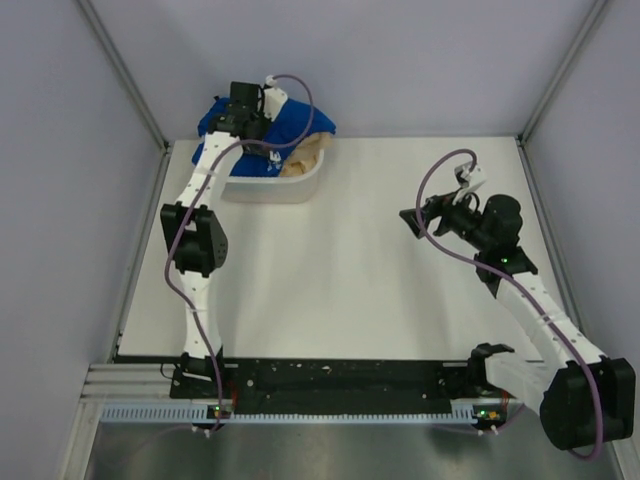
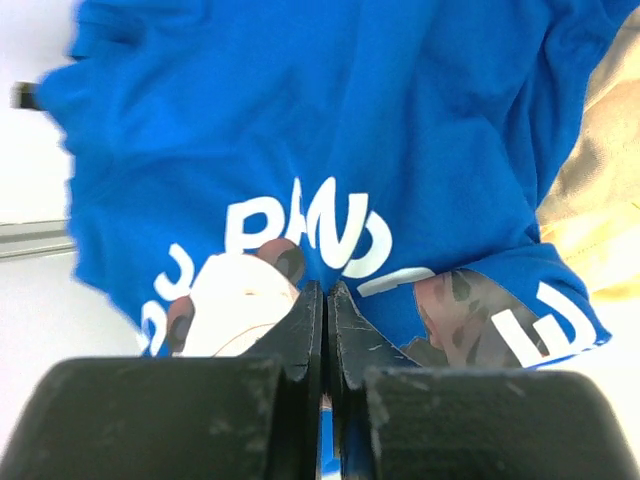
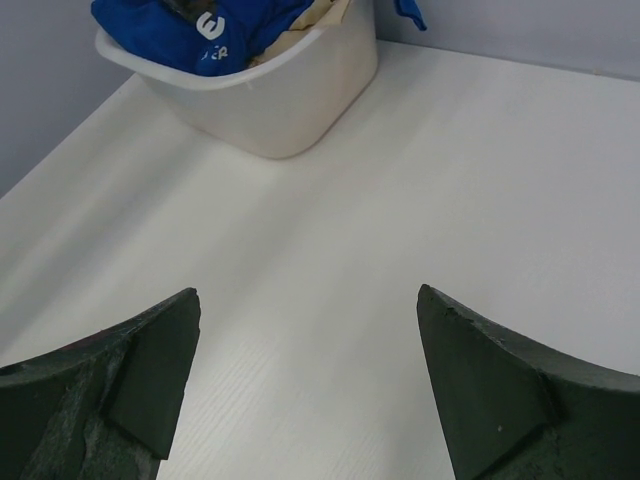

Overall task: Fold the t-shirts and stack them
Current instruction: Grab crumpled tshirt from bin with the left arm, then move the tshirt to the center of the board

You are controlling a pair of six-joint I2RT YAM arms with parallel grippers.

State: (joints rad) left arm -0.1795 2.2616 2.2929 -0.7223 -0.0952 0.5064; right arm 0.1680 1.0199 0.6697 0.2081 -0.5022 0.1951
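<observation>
A royal-blue t-shirt point(image 1: 300, 122) is bunched up in the white laundry basket point(image 1: 290, 187) at the table's back left. My left gripper point(image 1: 245, 112) is over the basket. In the left wrist view its jaws point(image 2: 326, 290) are pressed together on a fold of the blue t-shirt point(image 2: 300, 120), with white lettering and a cartoon graphic showing just beyond them. My right gripper point(image 1: 412, 225) is open and empty, hovering over the bare table at the right. The right wrist view point(image 3: 308, 295) looks towards the basket point(image 3: 290, 100) and the blue cloth point(image 3: 160, 30) in it.
A beige cloth point(image 1: 312, 152) lies in the basket beside the blue shirt and also shows in the left wrist view point(image 2: 600, 200). Grey walls stand on three sides of the white table point(image 1: 350, 280). A black rail point(image 1: 340, 375) runs along the near edge.
</observation>
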